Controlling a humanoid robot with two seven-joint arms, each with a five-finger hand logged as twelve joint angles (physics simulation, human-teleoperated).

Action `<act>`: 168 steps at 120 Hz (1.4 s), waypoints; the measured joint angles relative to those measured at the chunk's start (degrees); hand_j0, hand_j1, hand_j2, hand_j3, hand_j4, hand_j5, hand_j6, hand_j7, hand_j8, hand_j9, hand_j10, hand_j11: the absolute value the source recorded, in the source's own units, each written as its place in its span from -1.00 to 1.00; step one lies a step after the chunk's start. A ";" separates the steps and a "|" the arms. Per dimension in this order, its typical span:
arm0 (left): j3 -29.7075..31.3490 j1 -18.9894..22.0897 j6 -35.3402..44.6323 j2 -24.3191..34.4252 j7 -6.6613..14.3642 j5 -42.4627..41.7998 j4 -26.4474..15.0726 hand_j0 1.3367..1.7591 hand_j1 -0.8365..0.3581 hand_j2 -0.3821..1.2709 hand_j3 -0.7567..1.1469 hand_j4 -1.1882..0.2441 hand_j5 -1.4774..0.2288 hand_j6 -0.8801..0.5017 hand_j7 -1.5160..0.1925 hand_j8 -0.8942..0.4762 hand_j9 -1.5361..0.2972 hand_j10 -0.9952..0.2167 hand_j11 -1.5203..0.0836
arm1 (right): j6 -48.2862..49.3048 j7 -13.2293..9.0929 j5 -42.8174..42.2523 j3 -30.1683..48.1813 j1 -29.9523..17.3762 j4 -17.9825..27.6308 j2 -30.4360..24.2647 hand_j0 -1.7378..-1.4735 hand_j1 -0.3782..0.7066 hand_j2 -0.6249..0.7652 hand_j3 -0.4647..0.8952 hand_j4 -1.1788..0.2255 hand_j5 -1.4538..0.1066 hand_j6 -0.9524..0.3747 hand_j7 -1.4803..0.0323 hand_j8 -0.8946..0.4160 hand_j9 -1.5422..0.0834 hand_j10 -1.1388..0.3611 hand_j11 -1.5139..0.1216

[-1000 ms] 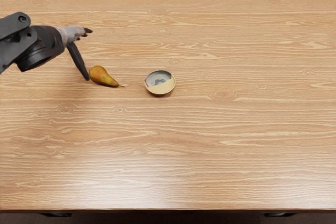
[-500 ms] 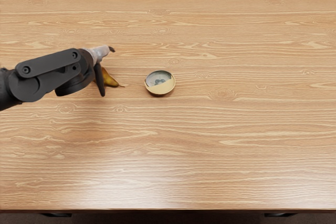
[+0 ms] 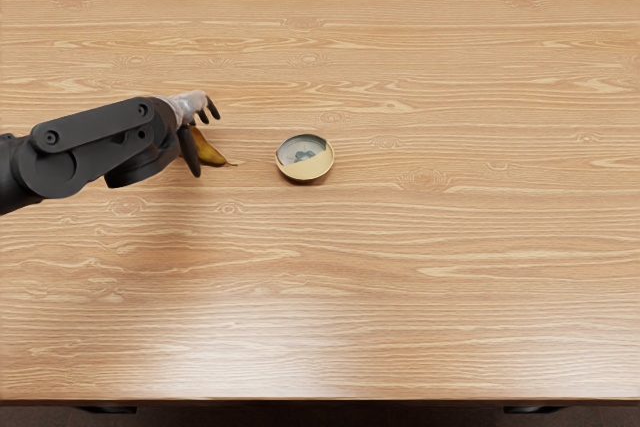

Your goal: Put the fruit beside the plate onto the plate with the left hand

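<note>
A yellow-brown pear (image 3: 209, 153) lies on the wooden table, its stem pointing right toward a small round cream plate (image 3: 305, 157) with a grey-blue centre. My left hand (image 3: 195, 127) hovers over the pear's thick end and hides most of it. Its thumb hangs down on the near side and the other fingers (image 3: 207, 107) curl above the far side. No grasp shows; the pear still rests on the table. The dark left forearm (image 3: 85, 145) comes in from the left edge. The right arm is out of view.
The wooden table (image 3: 400, 277) fills the view, with its far edge at the top against an orange wall and its front edge at the bottom.
The left hand swung right and down from beside the pear to directly over it, and its fingers have curled slightly. Pear and plate have not moved.
</note>
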 joint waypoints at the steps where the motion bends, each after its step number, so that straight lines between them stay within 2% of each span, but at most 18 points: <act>1: 0.00 0.00 0.00 0.00 0.00 0.00 0.00 0.52 0.33 -0.46 -0.21 0.20 0.24 -0.20 0.28 -0.16 0.21 0.11 0.37 | 0.00 0.00 0.00 0.00 0.00 0.00 0.00 -0.40 -0.90 -0.11 -0.32 0.65 0.83 0.40 0.92 0.33 0.86 0.49 0.82; 28: 0.11 0.35 0.00 0.00 0.00 0.50 0.03 0.52 0.19 -0.43 -0.20 0.04 0.15 -0.37 0.20 -0.13 0.12 0.14 0.24 | 0.00 0.01 0.00 0.00 -0.03 0.00 0.00 -0.40 -0.90 -0.11 -0.32 0.65 0.83 0.40 0.92 0.33 0.86 0.49 0.82; 56: 2.02 0.08 -0.01 0.00 0.00 0.48 0.03 0.52 0.14 -0.42 -0.20 -0.01 0.12 -0.42 0.17 -0.15 0.08 0.06 0.19 | 0.00 0.01 0.00 0.00 -0.01 0.00 0.00 -0.40 -0.90 -0.11 -0.32 0.65 0.83 0.40 0.92 0.33 0.86 0.49 0.82; 96: 2.60 -0.01 -0.05 0.17 -0.02 0.07 0.05 0.52 -0.04 -0.36 -0.20 -0.10 -0.04 -0.52 0.00 -0.33 -0.06 -0.22 0.04 | 0.00 -0.02 0.00 0.00 -0.02 -0.01 0.00 -0.40 -0.90 -0.11 -0.32 0.65 0.83 0.40 0.92 0.33 0.86 0.49 0.82; 115: 2.53 0.33 0.00 0.08 -0.03 0.43 0.07 0.50 -0.10 -0.34 -0.20 -0.18 -0.10 -0.51 -0.07 -0.27 -0.14 -0.15 -0.05 | 0.00 -0.01 0.00 0.00 -0.02 -0.01 0.00 -0.40 -0.90 -0.11 -0.32 0.65 0.83 0.40 0.92 0.33 0.86 0.49 0.82; 129: 2.57 0.34 -0.05 0.01 -0.01 0.64 0.09 0.49 -0.16 -0.22 -0.20 -0.21 -0.11 -0.48 -0.10 -0.24 -0.17 -0.13 -0.09 | 0.00 -0.02 0.00 -0.01 -0.02 -0.01 0.00 -0.40 -0.90 -0.11 -0.32 0.65 0.83 0.40 0.92 0.33 0.86 0.49 0.82; 168: 2.82 0.39 -0.12 -0.01 -0.03 0.52 0.08 0.47 -0.14 -0.29 -0.20 -0.30 -0.22 -0.42 -0.22 -0.18 -0.29 -0.07 -0.24 | 0.00 -0.01 0.00 -0.01 -0.01 -0.02 0.00 -0.40 -0.90 -0.11 -0.32 0.65 0.83 0.40 0.92 0.33 0.86 0.49 0.82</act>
